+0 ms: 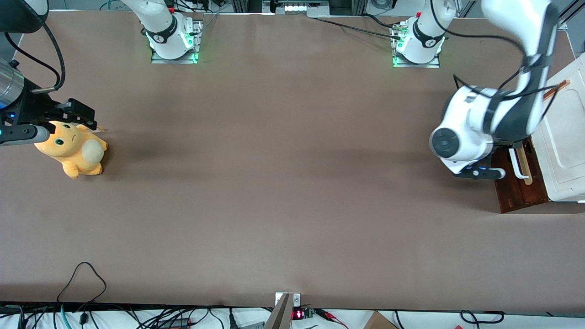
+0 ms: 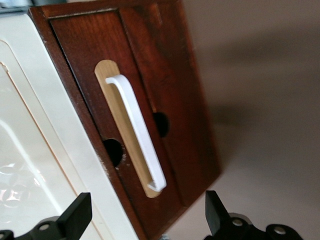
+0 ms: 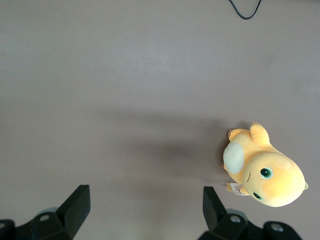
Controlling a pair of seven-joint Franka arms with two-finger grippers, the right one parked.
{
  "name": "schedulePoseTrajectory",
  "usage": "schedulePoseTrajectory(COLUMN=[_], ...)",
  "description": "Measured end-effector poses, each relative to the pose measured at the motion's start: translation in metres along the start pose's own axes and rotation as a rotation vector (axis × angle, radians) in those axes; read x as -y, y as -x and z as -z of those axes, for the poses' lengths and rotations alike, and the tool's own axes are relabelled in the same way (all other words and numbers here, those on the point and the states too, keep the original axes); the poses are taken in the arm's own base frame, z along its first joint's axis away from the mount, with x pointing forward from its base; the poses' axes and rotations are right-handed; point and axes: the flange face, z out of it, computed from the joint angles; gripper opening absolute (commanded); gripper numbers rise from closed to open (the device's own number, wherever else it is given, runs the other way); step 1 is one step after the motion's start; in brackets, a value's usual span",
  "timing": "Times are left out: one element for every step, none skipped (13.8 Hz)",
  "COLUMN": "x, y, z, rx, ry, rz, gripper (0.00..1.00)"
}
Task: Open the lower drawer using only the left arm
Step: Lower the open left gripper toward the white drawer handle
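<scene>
There was one dark reddish-brown wooden lower drawer [image 2: 165, 95] with one white loop handle [image 2: 137, 131], one white cabinet [image 1: 564, 141], one orange plush toy [image 1: 73, 151], and one black two-finger gripper [image 2: 145, 215], spread wide.

Robotics lab, arms bolted to brown table [image 1: 283, 183] (cables [image 1: 82, 292] trailing)

An orange plush toy [image 3: 263, 171] is seen lying on its side on the brown table [image 3: 125, 90], a cream patch and green eyes showing. A loop of black cable [image 3: 245, 11] is noted at the table's edge.
</scene>
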Motion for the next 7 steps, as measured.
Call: schedulePoseTrajectory(x=[-0.012,-0.023,-0.028,-0.031,-0.033,-0.038,-0.046], y=[-0.001,-0.002,-0.003,-0.003,-0.003,-0.003,-0.002], z=[-0.009,-0.015,-0.018,-0.021,-0.024,-0.028,-0.033], rx=[0.014,0.022,0.023,0.025,0.025,0.024,0.027], ry=[-0.061,-0.108,-0.139,-0.162,-0.182,-0.205,-0.231], rz=[-0.013,-0.021,-0.021,-0.013,0.0,0.013,0.022], gripper=[1.0,1.0,1.0,1.0,1.0,1.0,1.0])
